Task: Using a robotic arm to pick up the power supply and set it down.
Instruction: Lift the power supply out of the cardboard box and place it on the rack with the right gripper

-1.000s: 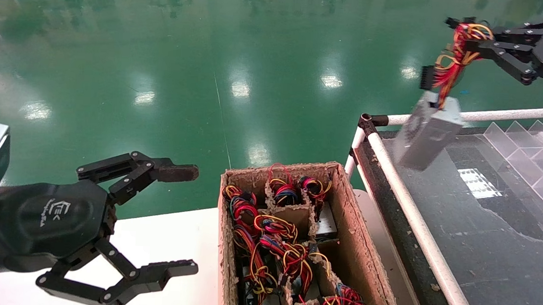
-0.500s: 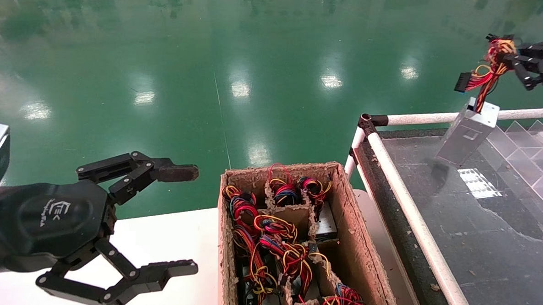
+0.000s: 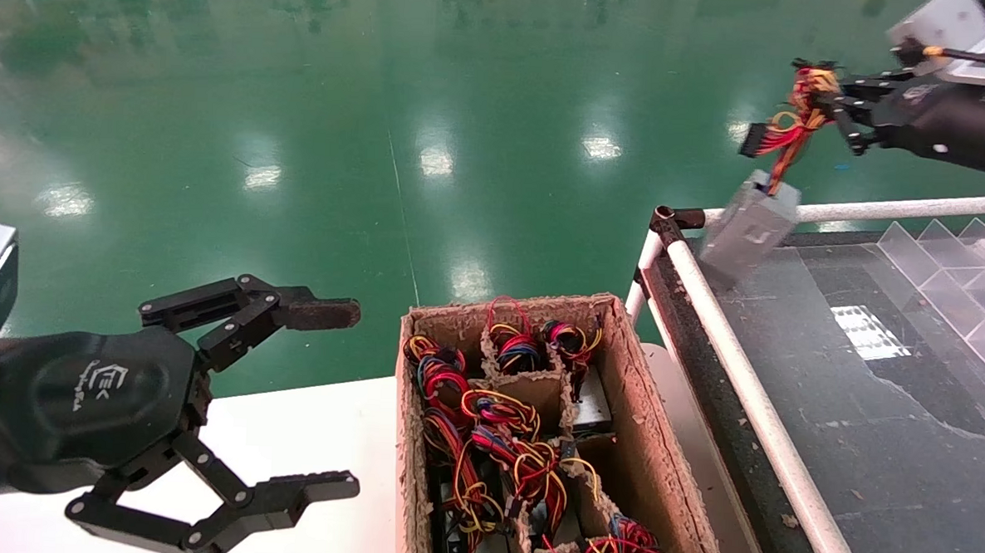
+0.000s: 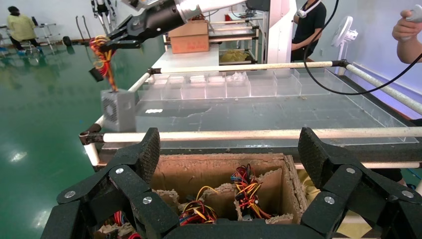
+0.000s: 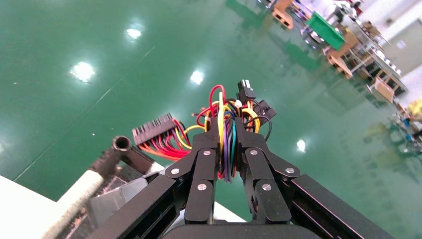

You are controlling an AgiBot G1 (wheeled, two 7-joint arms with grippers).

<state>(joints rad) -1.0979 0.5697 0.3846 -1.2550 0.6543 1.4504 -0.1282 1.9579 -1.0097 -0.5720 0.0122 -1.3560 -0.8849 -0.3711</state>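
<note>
Power supply (image 3: 748, 225) dangles by its wires (image 3: 799, 115) from the right gripper's (image 3: 837, 100) clamped jaws; left gripper (image 3: 321, 398) idles agape.

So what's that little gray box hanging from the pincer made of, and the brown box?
The power supply looks like dull silver-gray sheet metal, with a perforated vent face. It hangs by plastic-coated wires clamped in the right pincer. The brown box looks like rough molded cardboard, with fuzzy, torn edges.
</note>
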